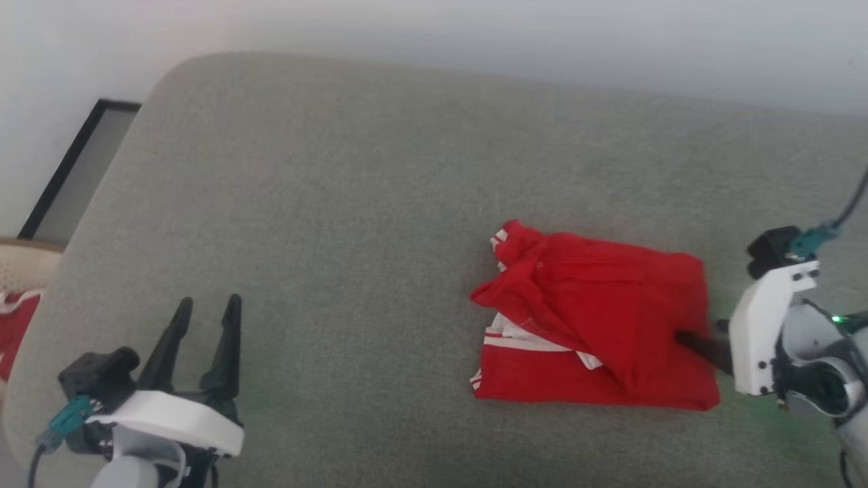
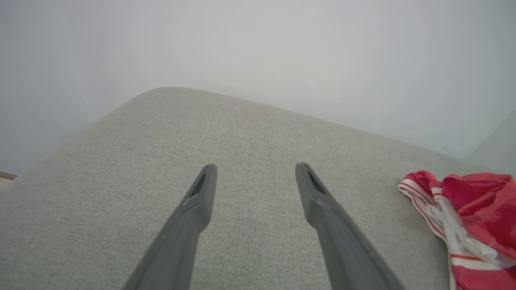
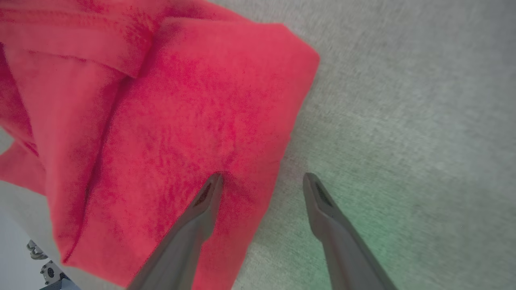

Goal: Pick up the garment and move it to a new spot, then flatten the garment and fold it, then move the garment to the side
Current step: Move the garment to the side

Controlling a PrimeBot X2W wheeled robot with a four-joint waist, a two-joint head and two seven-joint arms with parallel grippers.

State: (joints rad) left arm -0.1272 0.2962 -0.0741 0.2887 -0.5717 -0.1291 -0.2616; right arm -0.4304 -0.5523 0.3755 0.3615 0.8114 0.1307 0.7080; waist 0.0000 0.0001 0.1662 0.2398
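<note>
right wrist view: spread right gripper (image 3: 262, 177) straddles the garment (image 3: 181, 100) edge; left gripper (image 1: 209, 301) spread, apart.

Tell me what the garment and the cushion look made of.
Garment: soft matte red fabric, perhaps a cotton knit; it slumps in creased folds, with white striped trim. Cushion: grey-green woven upholstery, matte; fine flecked weave and a rounded, padded-looking corner.

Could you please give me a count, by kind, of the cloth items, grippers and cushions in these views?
Cloth items: 2 (the garment; small red cloth at the head view's left edge)
Grippers: 2 (left gripper; right gripper, both open)
Cushions: 1 (grey cushion)
Total: 5
</note>
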